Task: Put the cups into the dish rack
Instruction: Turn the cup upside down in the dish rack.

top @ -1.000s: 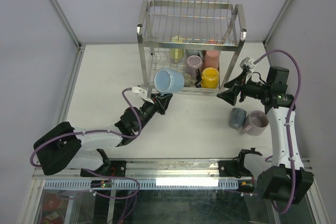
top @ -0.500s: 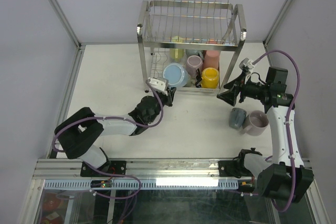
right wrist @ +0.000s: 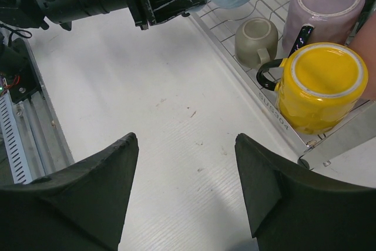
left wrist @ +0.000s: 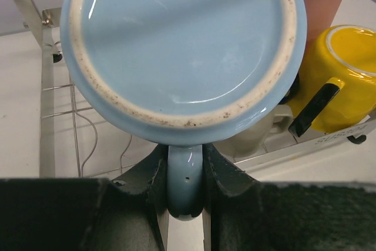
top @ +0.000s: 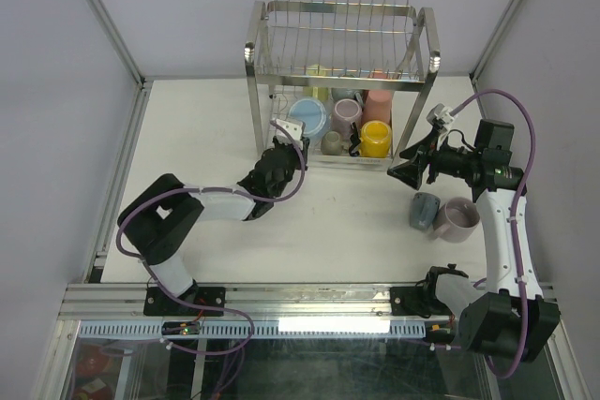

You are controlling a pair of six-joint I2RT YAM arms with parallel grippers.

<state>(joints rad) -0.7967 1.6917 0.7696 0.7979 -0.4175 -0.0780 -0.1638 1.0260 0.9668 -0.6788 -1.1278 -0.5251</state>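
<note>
Pinching light blue mug (left wrist: 182, 45) by its handle with left gripper (left wrist: 185, 195), in dish rack's (top: 337, 8) lower tier; hovering spread, empty, with right gripper (right wrist: 185, 139) right of dish rack.

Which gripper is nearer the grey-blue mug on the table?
Right. The right gripper hovers open just beyond the grey-blue mug, toward the dish rack. The left gripper is across the table at the rack, jaws shut on the light blue mug's handle.

At least eight cups (top: 375, 138); one dish rack (top: 337, 14).
</note>
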